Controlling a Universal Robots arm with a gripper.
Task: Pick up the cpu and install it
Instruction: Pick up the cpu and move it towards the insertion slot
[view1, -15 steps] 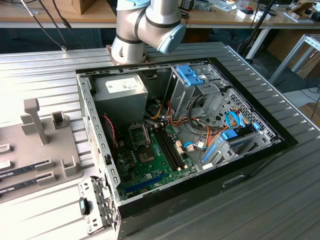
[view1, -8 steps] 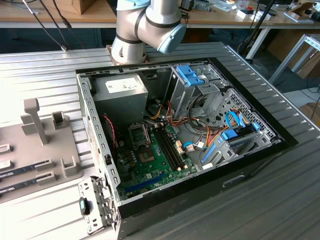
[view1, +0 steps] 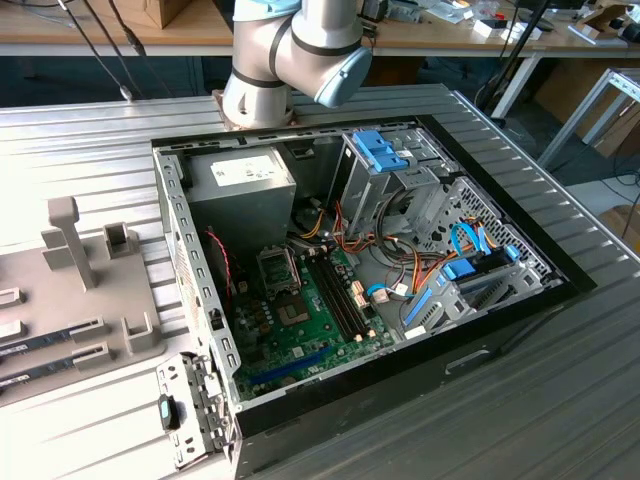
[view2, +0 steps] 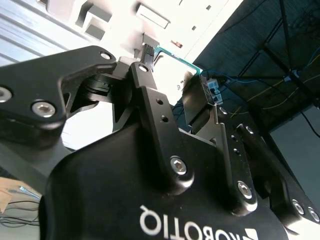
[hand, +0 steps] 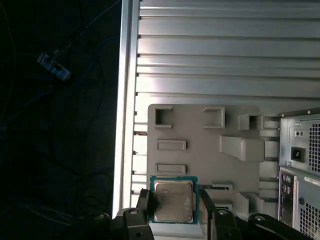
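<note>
Fixture tray (view1: 110, 290): grey moulded holder on the ribbed metal counter (view1: 100, 150), at the exterior view's left. You also see it beneath the tool in the first wrist view.
Memory sticks (view1: 55, 333): two long narrow boards lying in the tray's slots. They are not the task's part.
Tool (hand: 174, 195): clamped on the cpu, one finger on each of two opposite edges, as both wrist views show.
Cpu (hand: 173, 201): silver-grey lid with a thin green rim, lid facing the first wrist view's camera. You can judge it to be held clear above the tray, not resting in it. In the second wrist view it shows as a green edge (view2: 177, 57).
Arm (view1: 290, 50): grey joints above the case's rear wall.
Computer case (view1: 500, 340): lying open on the counter, right of the tray.
Motherboard (view1: 300, 330): green, on the case floor.
Socket (view1: 279, 267): metal-framed square on the motherboard, well apart from the tray. You cannot tell whether its frame is open.
Cables (view1: 400, 265): orange and blue bundles right of the socket.
Risk, grip: the hold is on thin edges alone, so a jolt could let the chip twist or slip.
Risk, seating: a turned or tilted chip would likely damage the socket contacts.
Risk, clearance: the case walls and the cables could foul the tool.
</note>
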